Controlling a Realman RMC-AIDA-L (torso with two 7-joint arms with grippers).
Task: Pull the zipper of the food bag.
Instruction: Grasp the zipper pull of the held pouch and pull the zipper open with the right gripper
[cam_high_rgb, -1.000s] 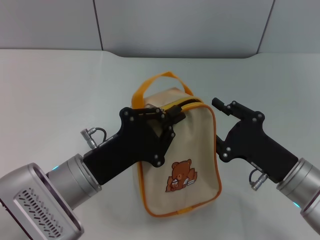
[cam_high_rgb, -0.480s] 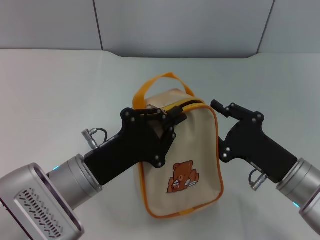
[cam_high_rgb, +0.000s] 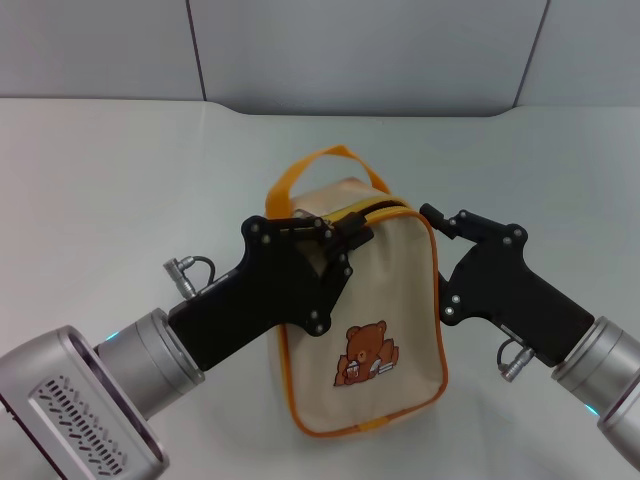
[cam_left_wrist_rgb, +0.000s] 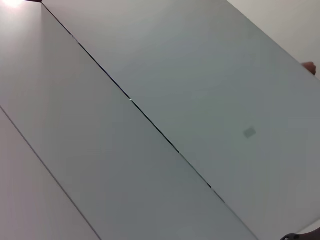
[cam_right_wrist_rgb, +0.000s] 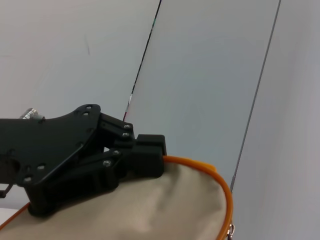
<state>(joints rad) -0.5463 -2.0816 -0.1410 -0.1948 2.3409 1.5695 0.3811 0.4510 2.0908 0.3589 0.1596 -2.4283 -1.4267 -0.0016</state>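
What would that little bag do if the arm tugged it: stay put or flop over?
The bag looks like soft canvas standing tall on a narrow base, so a sideways tug would probably tip or slide it. The left gripper sits at its top corner and the right gripper beside it, which likely steadies it.

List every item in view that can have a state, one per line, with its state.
food bag: standing upright on the table, bear picture facing the camera.
zipper: runs along the top edge inside the orange piping; how far it is drawn cannot be told.
orange loop handle: standing up, free of both pincers.
left pincer: at the bag's top edge by the zipper, apparently closed there.
right pincer: beside the bag's upper right corner; partly open.
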